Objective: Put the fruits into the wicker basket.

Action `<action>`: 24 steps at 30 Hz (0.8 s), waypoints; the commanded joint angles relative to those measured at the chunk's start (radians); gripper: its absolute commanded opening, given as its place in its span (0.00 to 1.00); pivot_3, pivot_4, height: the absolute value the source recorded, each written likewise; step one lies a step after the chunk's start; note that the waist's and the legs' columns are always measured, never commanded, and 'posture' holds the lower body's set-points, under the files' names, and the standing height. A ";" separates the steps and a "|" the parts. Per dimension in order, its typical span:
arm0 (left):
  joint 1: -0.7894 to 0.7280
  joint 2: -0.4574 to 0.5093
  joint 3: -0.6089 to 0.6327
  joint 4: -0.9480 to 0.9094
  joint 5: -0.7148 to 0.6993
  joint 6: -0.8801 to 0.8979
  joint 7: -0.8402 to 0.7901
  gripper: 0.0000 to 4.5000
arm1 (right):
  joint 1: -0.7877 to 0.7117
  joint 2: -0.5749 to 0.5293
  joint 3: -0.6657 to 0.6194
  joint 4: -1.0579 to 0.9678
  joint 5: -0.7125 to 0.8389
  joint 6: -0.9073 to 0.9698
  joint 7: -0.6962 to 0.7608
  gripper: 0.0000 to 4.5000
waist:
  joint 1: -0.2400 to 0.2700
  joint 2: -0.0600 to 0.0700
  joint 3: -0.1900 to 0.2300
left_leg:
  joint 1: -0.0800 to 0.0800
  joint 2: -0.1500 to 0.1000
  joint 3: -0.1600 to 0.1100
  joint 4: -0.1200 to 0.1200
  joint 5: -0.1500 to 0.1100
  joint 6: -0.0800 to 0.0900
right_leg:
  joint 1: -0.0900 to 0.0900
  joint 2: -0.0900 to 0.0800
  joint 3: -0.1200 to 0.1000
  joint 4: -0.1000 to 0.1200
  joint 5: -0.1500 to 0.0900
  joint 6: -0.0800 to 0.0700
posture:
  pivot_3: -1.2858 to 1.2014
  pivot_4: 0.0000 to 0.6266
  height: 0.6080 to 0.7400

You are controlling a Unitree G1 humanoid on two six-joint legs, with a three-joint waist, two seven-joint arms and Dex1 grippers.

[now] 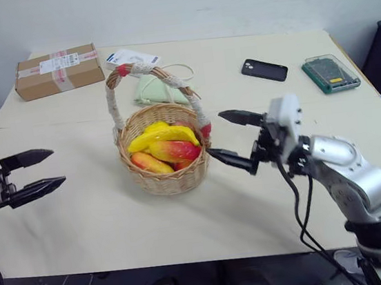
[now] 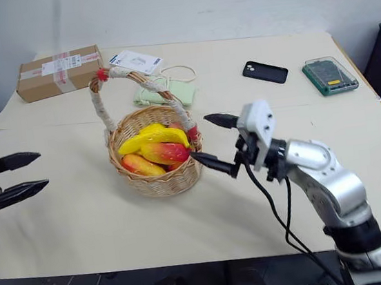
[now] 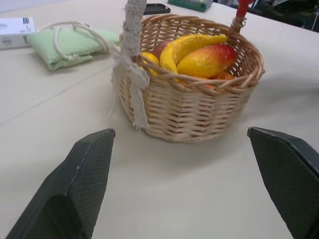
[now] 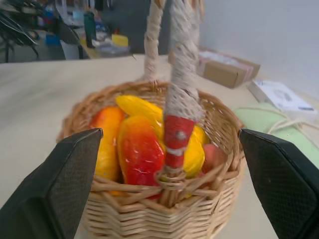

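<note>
I see the wicker basket [image 1: 164, 153] standing upright near the middle of the table [image 1: 81, 218], its tall cord-wrapped handle arching over it. Inside lie the banana [image 1: 165, 134], a red-to-yellow mango [image 1: 177, 149] under it, and a second mango [image 1: 150, 163] toward the basket's 7 o'clock side. A small yellow fruit, probably a lemon [image 3: 149, 59], peeks out near the handle's base.

Left gripper [image 1: 33, 173]: at 9 o'clock from the basket, well apart from it, above the table. Jaws wide apart, nothing between them.

Right gripper [image 1: 235, 139]: at 3 o'clock from the basket, its lower fingertip just beside the rim near the red tie. I cannot tell whether it touches. Jaws spread wide, holding nothing; in the right wrist view the handle and its red tie stand between the two fingers [image 4: 60, 184].

At the table's far side I note a cardboard box [image 1: 58, 70] at 11 o'clock from the basket, a white packet [image 1: 131, 58] at 12 o'clock, and a folded green cloth [image 1: 160, 90] with a pale cord just behind the basket. A black phone [image 1: 264, 70] and a green case [image 1: 330, 73] lie at about 2 o'clock.
</note>
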 commanded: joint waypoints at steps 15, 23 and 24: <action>0.006 -0.085 -0.018 -0.288 -0.192 0.154 0.089 1.00 | -0.104 0.127 0.004 0.057 0.030 -0.048 0.188 0.05 | -0.009 0.000 0.000 | -0.001 0.000 0.001 -0.001 0.000 0.000 | -0.001 0.000 0.000 0.000 0.000 0.000 | 0.52 0.24 1.00; -0.108 -0.180 -0.153 -0.269 -0.173 0.129 0.103 1.00 | 0.092 -0.029 -0.333 -0.163 0.130 -0.024 0.093 0.04 | 0.013 0.001 0.000 | -0.002 -0.001 0.000 0.000 -0.001 0.001 | -0.001 0.000 0.000 -0.003 0.001 0.002 | 0.52 0.24 1.00; -0.122 -0.189 -0.168 -0.262 -0.168 0.125 0.102 1.00 | 0.120 -0.046 -0.390 -0.184 0.152 -0.007 0.062 0.04 | 0.017 0.001 0.001 | -0.002 -0.001 0.000 -0.001 -0.001 0.001 | 0.000 0.000 0.000 -0.004 0.001 0.002 | 0.52 0.24 1.00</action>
